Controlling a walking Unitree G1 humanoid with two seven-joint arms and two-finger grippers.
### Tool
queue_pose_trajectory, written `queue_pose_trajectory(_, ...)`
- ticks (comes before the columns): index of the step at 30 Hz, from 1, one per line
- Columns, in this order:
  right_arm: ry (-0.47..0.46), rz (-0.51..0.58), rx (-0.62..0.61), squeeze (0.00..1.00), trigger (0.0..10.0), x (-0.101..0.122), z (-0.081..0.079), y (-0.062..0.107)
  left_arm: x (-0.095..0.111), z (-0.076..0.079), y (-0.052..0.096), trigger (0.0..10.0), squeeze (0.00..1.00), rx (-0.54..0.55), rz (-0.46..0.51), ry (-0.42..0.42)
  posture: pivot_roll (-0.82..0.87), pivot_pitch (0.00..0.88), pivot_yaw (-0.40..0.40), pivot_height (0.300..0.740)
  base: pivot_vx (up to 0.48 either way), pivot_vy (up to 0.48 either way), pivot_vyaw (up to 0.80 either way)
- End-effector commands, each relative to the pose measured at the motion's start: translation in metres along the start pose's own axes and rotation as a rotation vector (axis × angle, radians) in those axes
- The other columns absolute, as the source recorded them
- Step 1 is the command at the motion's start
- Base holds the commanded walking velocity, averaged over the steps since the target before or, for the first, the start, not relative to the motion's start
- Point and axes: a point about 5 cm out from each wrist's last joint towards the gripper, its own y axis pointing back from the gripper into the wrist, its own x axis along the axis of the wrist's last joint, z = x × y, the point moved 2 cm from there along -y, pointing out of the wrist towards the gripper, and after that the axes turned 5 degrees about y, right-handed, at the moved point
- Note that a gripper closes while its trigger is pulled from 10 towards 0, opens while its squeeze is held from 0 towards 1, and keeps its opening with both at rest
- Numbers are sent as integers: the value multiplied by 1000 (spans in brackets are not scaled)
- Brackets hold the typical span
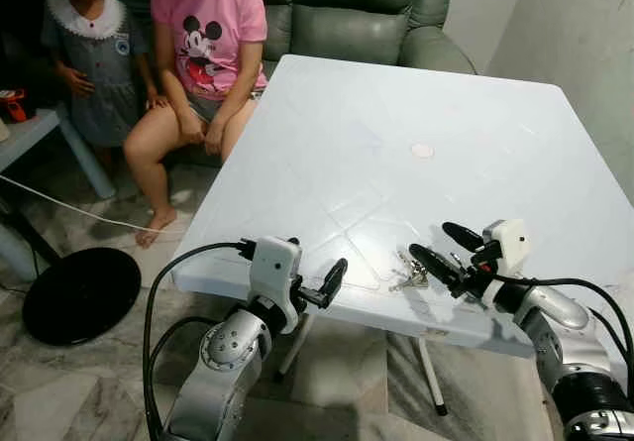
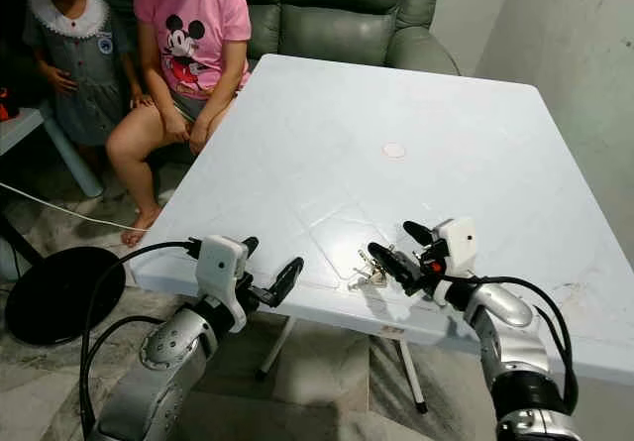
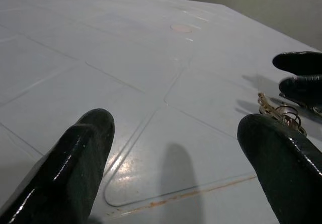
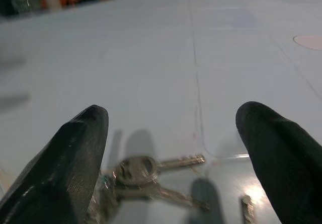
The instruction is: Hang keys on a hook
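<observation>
A bunch of silver keys (image 1: 408,275) lies on the white plastic table (image 1: 396,114), close to its near edge. My right gripper (image 1: 433,243) hovers low just to the right of the keys, open, its black fingers pointing left at them. In the right wrist view the keys (image 4: 141,181) lie flat between and just ahead of the two spread fingers (image 4: 75,148). My left gripper (image 1: 317,255) is at the table's near edge to the left of the keys, open and holding nothing. The left wrist view has the keys (image 3: 279,114) off to one side, beside the right gripper's fingers (image 3: 302,88).
One person sits on a green sofa (image 1: 347,15), with a child standing beside them, beyond the table's far left corner. A black round disc (image 1: 79,292) and a white cable (image 1: 69,211) lie on the floor to the left. A pale wall (image 1: 584,55) runs along the right.
</observation>
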Motion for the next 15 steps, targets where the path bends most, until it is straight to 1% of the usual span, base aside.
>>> queue_pose_trajectory(1, 73, -50, 7, 0, 10000, -4, 2, 7, 2, 2, 1, 10000, 0, -9, 0, -13, 19, 83, -46, 740, 0, 0, 0)
queue_pose_trajectory(2, 82, -61, 12, 0, 10000, -4, 2, 7, 2, 2, 1, 10000, 0, -9, 0, -12, 19, 83, -46, 740, 0, 0, 0)
queue_pose_trajectory(3, 94, -75, 17, 0, 8863, -5, 1, 8, 2, 2, 1, 10000, 0, -8, 0, -11, 17, 80, -45, 740, 0, 0, 0)
queue_pose_trajectory(4, 106, -90, 16, 0, 9216, -6, 1, 8, 2, 1, 1, 10000, 0, -7, 0, -10, 17, 80, -45, 740, 0, 0, 0)
queue_pose_trajectory(5, 115, -93, 7, 0, 10000, -5, 1, 7, 2, 1, 1, 10000, 0, -7, 0, -9, 17, 80, -45, 740, 0, 0, 0)
queue_pose_trajectory(6, 135, -96, -4, 0, 10000, -5, 0, 6, 2, 1, 1, 10000, 0, -8, -1, -8, 17, 79, -44, 740, 0, 0, 0)
queue_pose_trajectory(11, 134, -72, 1, 0, 10000, -3, -5, 6, 3, 2, 1, 10000, 0, -10, 0, -6, 15, 78, -40, 740, 0, 0, 0)
queue_pose_trajectory(12, 145, -65, 7, 0, 8863, -2, -6, 6, 3, 2, 1, 10000, 0, -10, 0, -5, 15, 78, -40, 740, 0, 0, 0)
queue_pose_trajectory(13, 152, -60, 11, 0, 8863, -2, -7, 7, 3, 3, 1, 10000, 0, -11, 0, -5, 15, 77, -40, 740, 0, 0, 0)
queue_pose_trajectory(14, 151, -53, 18, 0, 8196, -1, -7, 8, 3, 3, 1, 10000, 0, -12, 0, -4, 15, 77, -40, 740, 0, 0, 0)
queue_pose_trajectory(15, 156, -46, 27, 0, 4510, 1, -7, 10, 2, 3, 1, 10000, 0, -13, -1, -3, 15, 77, -40, 740, 0, 0, 0)
